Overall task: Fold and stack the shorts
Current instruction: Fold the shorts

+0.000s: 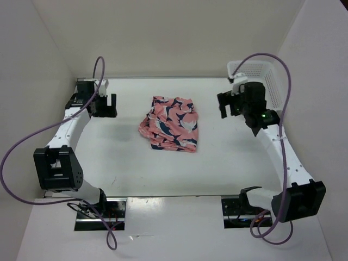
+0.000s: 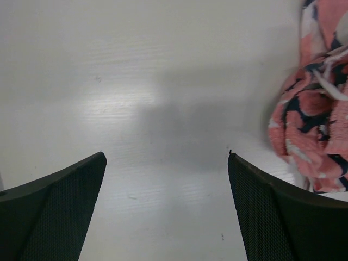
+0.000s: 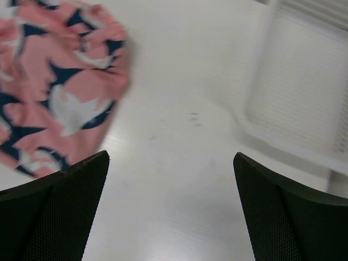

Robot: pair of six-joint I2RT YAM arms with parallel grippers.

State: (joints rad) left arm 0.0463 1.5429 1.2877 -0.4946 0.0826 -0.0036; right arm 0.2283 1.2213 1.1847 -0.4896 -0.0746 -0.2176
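The salmon-pink shorts [image 1: 170,124] with navy and white fish shapes lie crumpled in a heap at the middle of the white table. My left gripper [image 1: 104,106] hangs open and empty to the left of them; the left wrist view shows the shorts [image 2: 318,114] at its right edge, apart from the fingers [image 2: 274,212]. My right gripper [image 1: 231,104] hangs open and empty to the right of them; the right wrist view shows the shorts [image 3: 54,81] at upper left, past the left finger [image 3: 51,212].
A white plastic mesh basket [image 1: 261,79] stands at the back right corner, close behind my right gripper; it also shows in the right wrist view [image 3: 302,103]. White walls close in the table on three sides. The arm bases sit at the near edge.
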